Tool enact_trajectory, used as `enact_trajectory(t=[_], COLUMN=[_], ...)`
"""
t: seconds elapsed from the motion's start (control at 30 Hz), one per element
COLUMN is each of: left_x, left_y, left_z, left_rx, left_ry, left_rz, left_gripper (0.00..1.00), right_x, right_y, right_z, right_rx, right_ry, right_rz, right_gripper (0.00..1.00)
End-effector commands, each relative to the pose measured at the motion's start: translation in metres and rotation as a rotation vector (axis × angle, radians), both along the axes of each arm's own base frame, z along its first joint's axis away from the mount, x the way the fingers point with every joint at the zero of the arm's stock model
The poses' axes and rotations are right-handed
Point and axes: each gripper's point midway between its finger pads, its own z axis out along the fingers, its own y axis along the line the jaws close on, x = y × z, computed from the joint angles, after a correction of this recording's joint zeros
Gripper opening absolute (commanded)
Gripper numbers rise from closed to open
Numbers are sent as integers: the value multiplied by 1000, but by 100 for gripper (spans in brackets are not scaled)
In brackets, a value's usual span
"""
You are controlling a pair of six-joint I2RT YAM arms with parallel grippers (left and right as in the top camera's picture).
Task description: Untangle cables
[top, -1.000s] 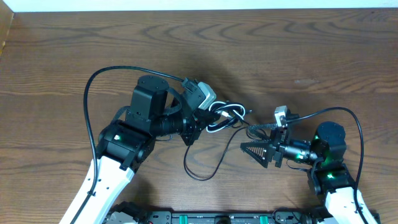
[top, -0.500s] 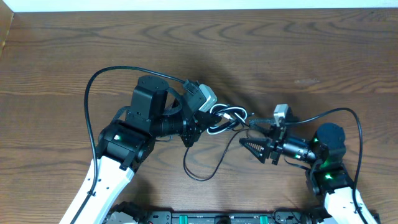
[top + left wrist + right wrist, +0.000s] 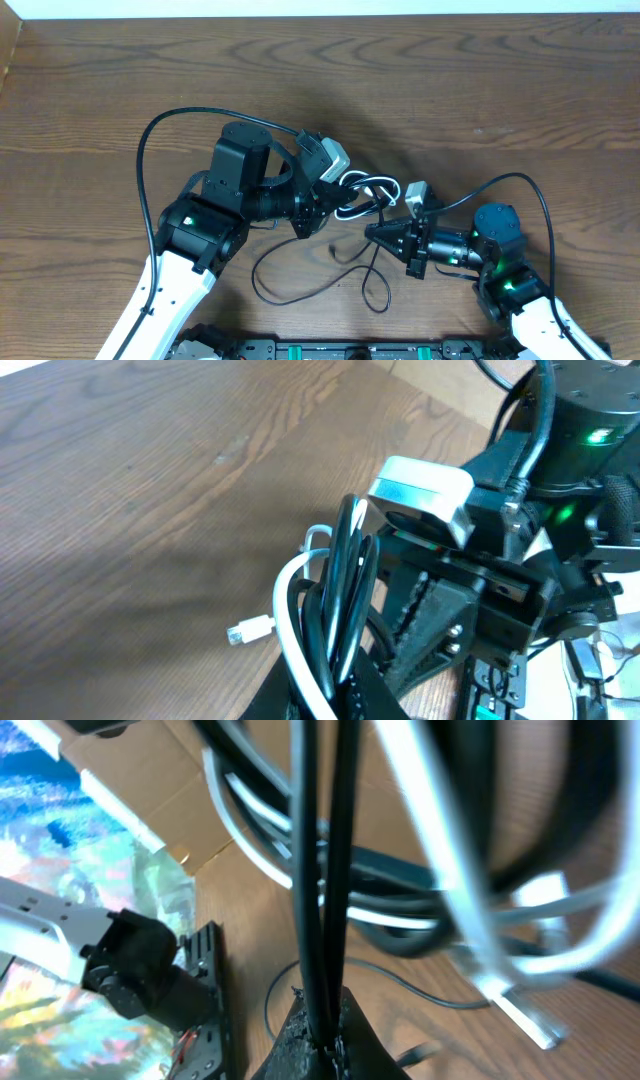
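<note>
The cables are a knot of white cable [image 3: 373, 183] and black cable loops hanging between my two grippers. My left gripper [image 3: 320, 207] is shut on the bundle; in the left wrist view the white cable [image 3: 292, 622] and black strands [image 3: 345, 585] run up out of the left gripper [image 3: 340, 685], with a white plug [image 3: 248, 630] dangling to the left. My right gripper [image 3: 373, 232] is shut on two black strands [image 3: 322, 870] just below the knot, pinched at the tip of the right gripper [image 3: 322, 1025]. A slack black cable [image 3: 290, 285] trails over the table below.
The wooden table [image 3: 480, 90] stretches behind both arms. The right arm's white wrist camera [image 3: 422, 497] sits close beside the bundle. Thick black arm cables [image 3: 150, 150] arch over each arm. A black rail [image 3: 350, 350] lines the table's front edge.
My right gripper has moved left to the knot and shut on black strands. The slack black loop on the table has spread lower and to the left. The left gripper kept its hold.
</note>
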Motion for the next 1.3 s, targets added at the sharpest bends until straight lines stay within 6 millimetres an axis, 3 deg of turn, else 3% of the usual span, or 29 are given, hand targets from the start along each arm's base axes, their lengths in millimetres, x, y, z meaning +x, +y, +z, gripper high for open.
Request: enact_trajectory(t=[0.0, 0.13, 0.17, 0.2, 0.23, 0.43, 0.57, 0.7, 0.8, 0.93, 1.07, 1.13, 1.27], left_x=[3, 2, 2, 3, 3, 5, 18, 31, 35, 35, 35, 35, 17], left_y=[2, 4, 6, 7, 9, 12, 24, 36, 39, 39, 39, 38, 25], left_z=[5, 0, -2, -5, -8, -12, -20, -26, -27, -26, -26, -26, -22], left_rx=[4, 22, 34, 48, 60, 85, 157, 208, 210, 200, 200, 200, 193], left_ry=[-21, 0, 4, 11, 16, 9, -19, -18, 2, 15, 15, 13, -85], left_rz=[11, 21, 30, 41, 51, 61, 148, 249, 294, 306, 306, 300, 96], left_gripper=[22, 25, 23, 12, 8, 8, 8, 8, 8, 8, 8, 8, 8], right_x=[2, 11, 11, 11, 11, 11, 13, 4, -11, -10, -7, -7, -3], right_y=[2, 0, 0, 1, 1, -1, -6, -7, -2, -2, -3, -3, -4], right_z=[5, 7, 8, 9, 9, 2, -17, -30, -25, -26, -28, -28, -24], right_rx=[9, 11, 14, 17, 17, -5, -61, -97, -69, -72, -79, -78, -51], right_ry=[4, 4, -3, -7, -7, 10, 86, 142, 156, 159, 157, 157, 219], right_rz=[-6, -57, -57, -57, -57, -60, -102, -76, 10, 6, -14, -14, -46], right_gripper=[1, 1, 1, 1, 1, 1, 6, 1, 1, 12, 45, 54, 65])
